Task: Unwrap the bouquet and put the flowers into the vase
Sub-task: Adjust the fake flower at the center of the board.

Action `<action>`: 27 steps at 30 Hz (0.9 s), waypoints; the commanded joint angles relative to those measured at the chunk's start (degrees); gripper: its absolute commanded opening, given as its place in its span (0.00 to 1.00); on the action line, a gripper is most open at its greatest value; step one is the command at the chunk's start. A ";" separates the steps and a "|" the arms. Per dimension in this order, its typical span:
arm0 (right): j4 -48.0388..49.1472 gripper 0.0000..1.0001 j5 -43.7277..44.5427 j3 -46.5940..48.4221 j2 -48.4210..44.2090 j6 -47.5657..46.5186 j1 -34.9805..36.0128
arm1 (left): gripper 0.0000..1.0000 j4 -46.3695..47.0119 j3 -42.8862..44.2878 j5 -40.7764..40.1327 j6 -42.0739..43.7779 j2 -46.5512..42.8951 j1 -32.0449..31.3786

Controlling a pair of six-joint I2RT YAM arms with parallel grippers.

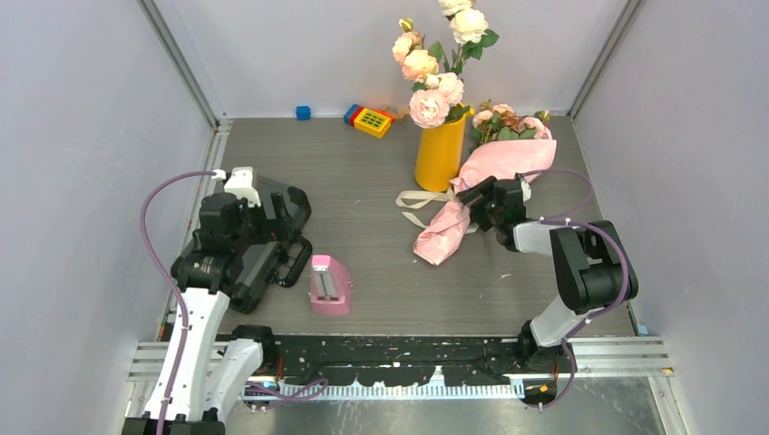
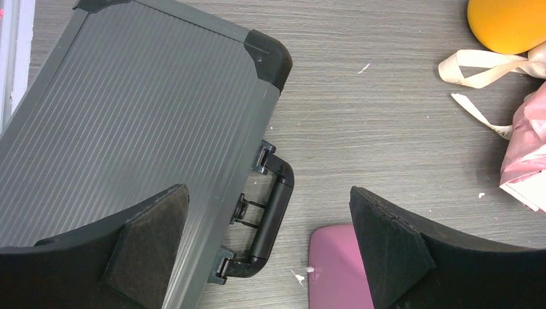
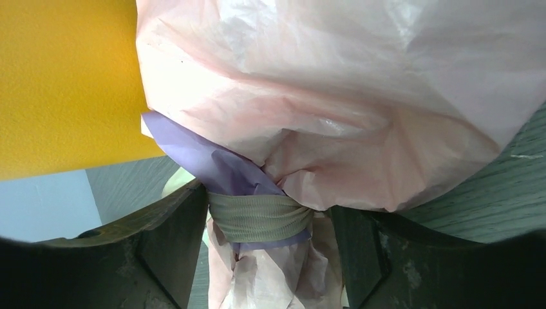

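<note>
1. Grey wood-grain counter (image 1: 363, 181) fills the floor of a pale-walled booth.
2. The cone-shaped bouquet in crinkled pink and lilac paper (image 1: 481, 181) lies on its side just right of the tall yellow-orange cylindrical vase (image 1: 439, 154), with its narrow end pointing toward my bases.
3. Its small pink and peach roses on green stems (image 1: 508, 120) stick out of the wide end near the back wall, wrapped and bound.
4. My right tool (image 1: 473, 198) straddles the beige ribbon band (image 3: 257, 215) at the cone's waist. Its jaws are apart on either side, with a sliver of gap on one side.
5. The vase stands upright and holds large pale pink and cream roses (image 1: 429, 107).
6. My left tool (image 2: 267, 193) is spread wide and empty above the dark grey ribbed case (image 2: 129, 116) and a small pink plastic item (image 2: 338, 267).
</note>
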 commanded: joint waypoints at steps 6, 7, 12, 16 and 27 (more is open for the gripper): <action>2.44 0.44 4.13 1.17 -1.58 -2.62 0.39 | 0.98 1.29 0.55 1.67 1.57 0.52 -0.24; 2.13 0.41 4.50 1.12 -1.75 -3.36 0.39 | 0.98 1.28 0.55 1.91 1.90 0.52 -0.21; -4.98 0.16 5.90 1.59 -4.73 -8.27 0.37 | 0.98 0.62 0.80 2.40 3.23 0.80 -0.15; -14.58 0.02 7.23 2.55 -10.41 -12.17 0.39 | 0.99 -2.36 3.23 2.71 2.59 2.58 -0.19; -46.16 0.00 16.36 11.75 -27.22 -24.38 0.39 | 0.99 -1.89 3.25 4.62 -2.07 -1.03 -0.22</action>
